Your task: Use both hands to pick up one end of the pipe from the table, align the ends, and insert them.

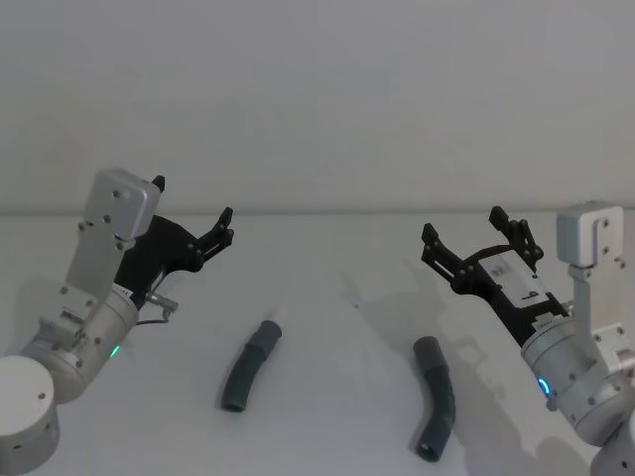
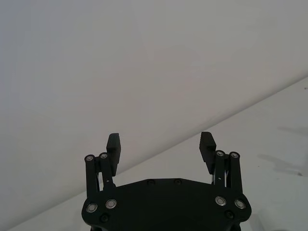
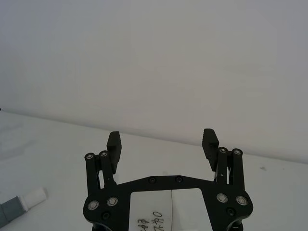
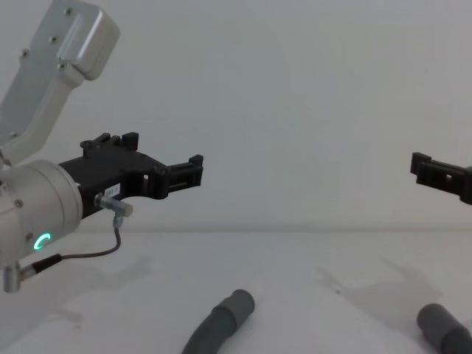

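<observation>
Bare wall point(image 1: 317, 89), seemingly pale grey

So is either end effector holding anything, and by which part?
Nothing is held. The left end effector and right end effector are open; the two pipes lie on the table.

Illegible handwriting on white label point(image 3: 151, 208) atop right gripper point(image 3: 162, 142)

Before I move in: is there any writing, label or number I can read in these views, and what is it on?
"9" (it looks like one, but is small): on the white label on the back of the right gripper, head view.
Handwritten marks on that same label, right wrist view: scrawled and cut off, unreadable.
No other text is readable.
</observation>
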